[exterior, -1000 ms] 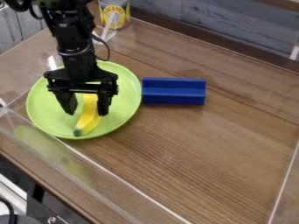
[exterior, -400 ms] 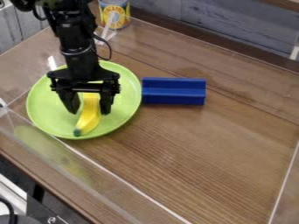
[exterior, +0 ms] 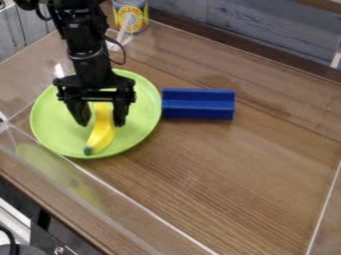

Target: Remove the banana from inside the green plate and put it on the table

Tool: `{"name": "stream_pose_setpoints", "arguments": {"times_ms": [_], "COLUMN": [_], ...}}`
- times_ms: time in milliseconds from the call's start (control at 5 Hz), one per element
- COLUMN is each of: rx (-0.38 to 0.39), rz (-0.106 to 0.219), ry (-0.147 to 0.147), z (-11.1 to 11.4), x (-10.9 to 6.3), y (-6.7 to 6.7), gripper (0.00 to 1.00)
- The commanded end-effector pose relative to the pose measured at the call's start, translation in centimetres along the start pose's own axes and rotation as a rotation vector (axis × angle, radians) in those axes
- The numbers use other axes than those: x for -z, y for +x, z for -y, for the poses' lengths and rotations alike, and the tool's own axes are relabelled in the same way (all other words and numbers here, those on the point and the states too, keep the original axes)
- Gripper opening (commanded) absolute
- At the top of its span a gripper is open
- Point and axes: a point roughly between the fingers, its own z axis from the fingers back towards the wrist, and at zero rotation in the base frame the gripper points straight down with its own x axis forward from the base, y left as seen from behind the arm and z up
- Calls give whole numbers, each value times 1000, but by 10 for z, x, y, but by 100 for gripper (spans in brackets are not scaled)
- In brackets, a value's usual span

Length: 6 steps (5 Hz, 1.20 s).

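The yellow banana (exterior: 99,132) lies inside the lime-green plate (exterior: 47,122) at the left of the brown wood-grain table (exterior: 226,169), its greenish tip toward the plate's front rim. My black gripper (exterior: 100,113) points straight down over the plate, open, with one finger on each side of the banana's upper end. The fingers stand apart from the fruit and nothing is clamped between them. The arm hides part of the plate behind the gripper.
A blue rectangular block (exterior: 198,104) lies on the table just right of the plate. A yellow-and-white container (exterior: 130,16) stands at the back behind the arm. Low clear acrylic walls (exterior: 80,189) border the tabletop.
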Motion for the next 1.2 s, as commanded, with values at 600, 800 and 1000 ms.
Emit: {"name": "stream_pose_setpoints", "arguments": {"times_ms": [600,800,1000], "rx": [-21,-17,-12], "rz": [38,33,28], "ry": [0,0,0], "z": [-7,-6,-5], "x": [-6,-11,-16], "y": [10,10,10], "gripper": [0,0,0]}}
